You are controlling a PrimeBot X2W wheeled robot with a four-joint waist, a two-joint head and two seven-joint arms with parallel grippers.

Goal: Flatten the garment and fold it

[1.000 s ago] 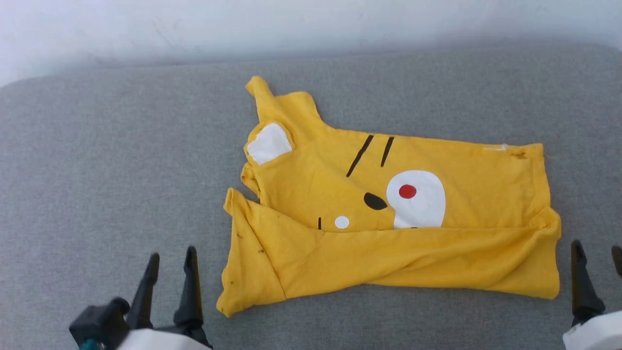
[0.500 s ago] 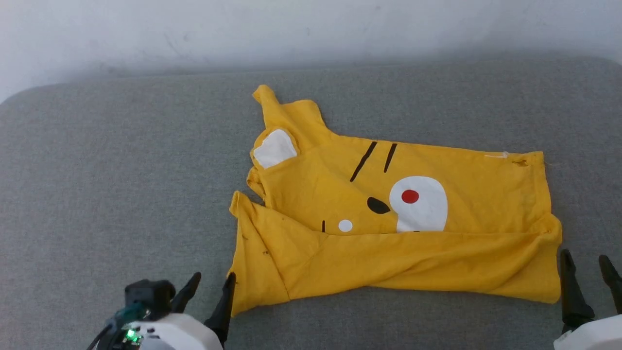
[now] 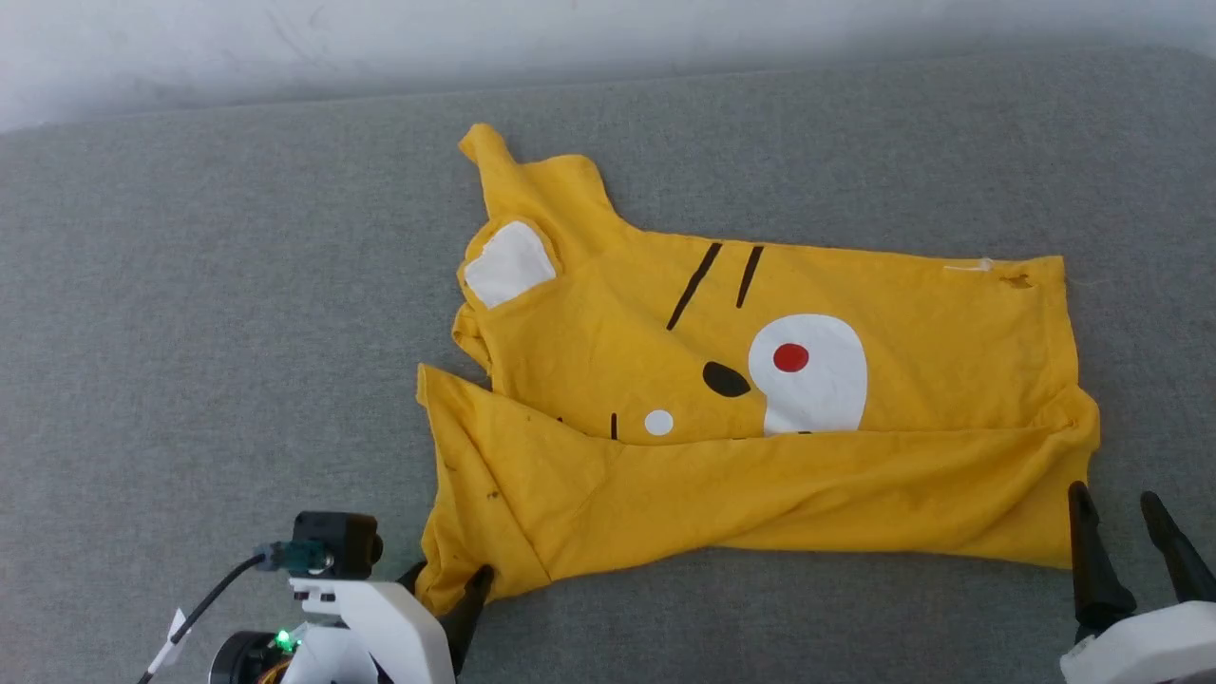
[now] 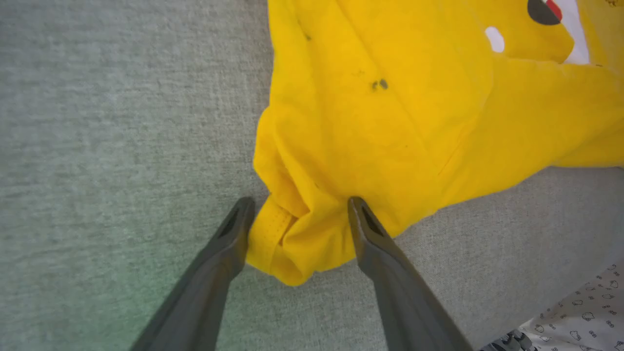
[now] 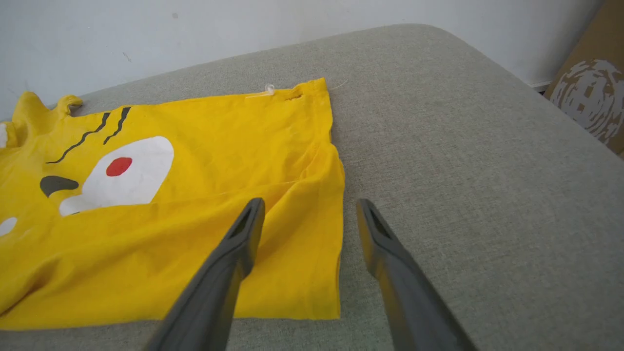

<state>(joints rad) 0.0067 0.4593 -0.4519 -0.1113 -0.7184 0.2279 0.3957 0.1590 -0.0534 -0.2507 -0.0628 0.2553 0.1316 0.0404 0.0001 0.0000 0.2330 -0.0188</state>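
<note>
- On my left, the left gripper [image 4: 300, 204] is sitting low on the grey padded surface [image 3: 190, 332], with its jaws parted around the bunched near-left corner of the garment [image 3: 760, 494].
- Its two dark fingers [image 4: 219, 263] are each touching the rolled cloth, one on either side. The gap between them is wide, so I am reading the gripper as spread around the corner, not clamped on it.
- The garment is lying across the middle of the surface, its long side running left to right. A near strip is lapping over the lower part of the printed face.
- Above that fold the white ear patch [image 3: 508, 264], two black stripes, a black eye and the white muzzle with its red cheek are facing up. A sleeve is pointing toward the wall [image 3: 570, 28] at the far left.
- On my right, the right gripper [image 5: 309, 202] is hanging at the garment's near-right corner, jaws wide apart and gripping nothing. One finger is standing over the yellow edge and the other over bare grey surface. I cannot tell whether either is touching.
</note>
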